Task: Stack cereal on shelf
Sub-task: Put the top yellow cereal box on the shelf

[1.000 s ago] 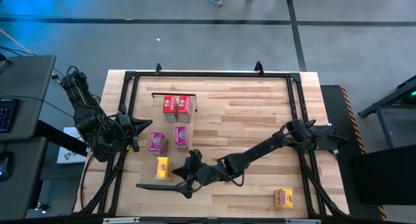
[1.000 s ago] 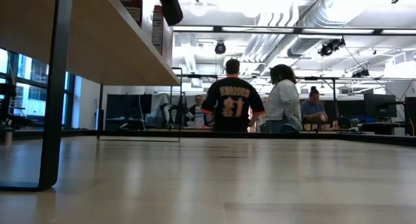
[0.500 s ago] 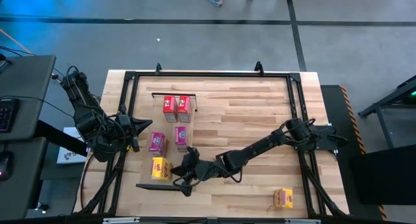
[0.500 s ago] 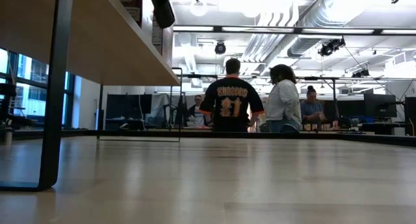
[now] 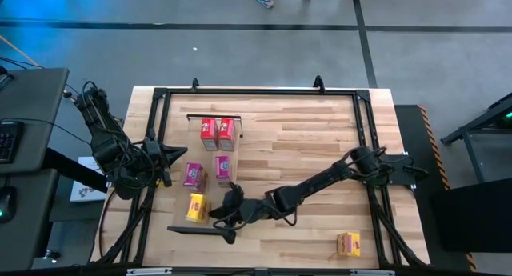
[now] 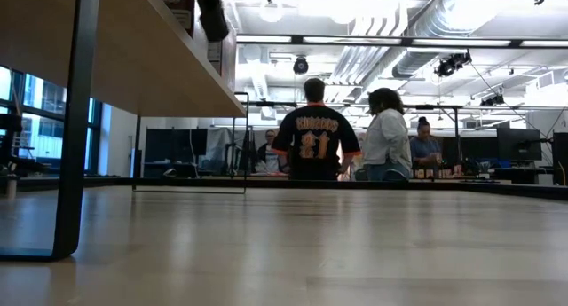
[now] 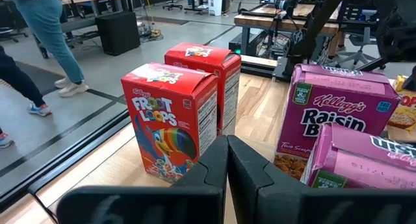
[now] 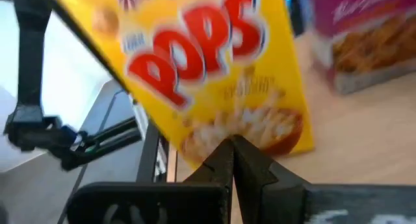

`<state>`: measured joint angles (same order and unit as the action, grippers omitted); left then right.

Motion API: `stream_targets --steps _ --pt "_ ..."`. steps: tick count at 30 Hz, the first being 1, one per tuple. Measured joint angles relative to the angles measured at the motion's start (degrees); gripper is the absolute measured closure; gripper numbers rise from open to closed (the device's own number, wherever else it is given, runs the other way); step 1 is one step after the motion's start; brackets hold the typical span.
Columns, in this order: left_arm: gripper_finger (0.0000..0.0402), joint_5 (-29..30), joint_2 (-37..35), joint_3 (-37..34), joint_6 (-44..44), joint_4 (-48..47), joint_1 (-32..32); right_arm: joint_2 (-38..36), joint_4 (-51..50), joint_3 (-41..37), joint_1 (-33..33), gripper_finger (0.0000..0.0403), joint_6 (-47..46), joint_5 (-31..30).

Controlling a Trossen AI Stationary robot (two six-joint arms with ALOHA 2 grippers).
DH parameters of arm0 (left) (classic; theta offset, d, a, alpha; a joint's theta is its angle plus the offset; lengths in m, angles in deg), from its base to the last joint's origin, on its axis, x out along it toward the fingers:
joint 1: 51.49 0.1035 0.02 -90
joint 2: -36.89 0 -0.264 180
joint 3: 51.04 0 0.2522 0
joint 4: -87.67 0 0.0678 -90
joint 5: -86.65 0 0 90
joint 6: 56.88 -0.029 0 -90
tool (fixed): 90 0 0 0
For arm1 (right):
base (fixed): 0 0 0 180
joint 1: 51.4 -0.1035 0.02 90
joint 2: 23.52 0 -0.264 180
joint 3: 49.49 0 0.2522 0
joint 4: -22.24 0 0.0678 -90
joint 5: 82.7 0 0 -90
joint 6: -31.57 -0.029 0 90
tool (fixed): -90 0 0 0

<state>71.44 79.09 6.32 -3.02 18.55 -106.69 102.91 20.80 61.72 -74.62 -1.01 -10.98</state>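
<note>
Five cereal boxes stand on their bases on the shelf (image 5: 210, 156), seen from beneath in the low view (image 6: 106, 49). They are two red (image 5: 208, 129) (image 5: 226, 129), two pink (image 5: 225, 166) (image 5: 193, 176) and one yellow (image 5: 197, 206). A sixth box, also yellow (image 5: 348, 244), sits on the tabletop near the near right corner. My right gripper (image 5: 216, 215) is shut, its tips at the shelf's yellow box (image 8: 214, 74). My left gripper (image 5: 170, 158) is shut and waits at the shelf's left side, facing the red boxes (image 7: 172, 117) and pink boxes (image 7: 338, 120). My right gripper meets the yellow box on the shelf with its shut fingertips (image 8: 224, 152). They lie against the lower part of the printed face (image 8: 240, 130) that looks toward the table's right. The fingers come about level from the right. The box stands on the shelf.
Black rails (image 5: 214, 116) (image 5: 200, 229) close the shelf's far and near ends. A black frame (image 5: 256, 92) runs round the tabletop. Bare wood lies between the shelf and the right frame post. People stand in the room beyond the table (image 6: 318, 142).
My right gripper has moved toward the table's left, up against the yellow box on the shelf. The box has shifted slightly toward the left edge. The left arm has kept still.
</note>
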Motion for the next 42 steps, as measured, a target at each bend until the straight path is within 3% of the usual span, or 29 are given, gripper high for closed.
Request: stream_targets --steps 16,27,42 --pt "0.0401 -0.4 0.0 0.0 0.0 0.0 0.0 0.4 -1.8 1.9 1.1 0.0403 0.7 -0.1" --pt "0.0401 0.2 0.0 0.0 0.0 0.0 0.0 0.4 1.1 1.9 0.9 0.0403 0.6 -2.3" --pt "0.0401 0.5 0.0 0.0 0.0 0.0 0.0 1.5 5.4 1.9 0.6 0.0403 -1.2 -0.4"
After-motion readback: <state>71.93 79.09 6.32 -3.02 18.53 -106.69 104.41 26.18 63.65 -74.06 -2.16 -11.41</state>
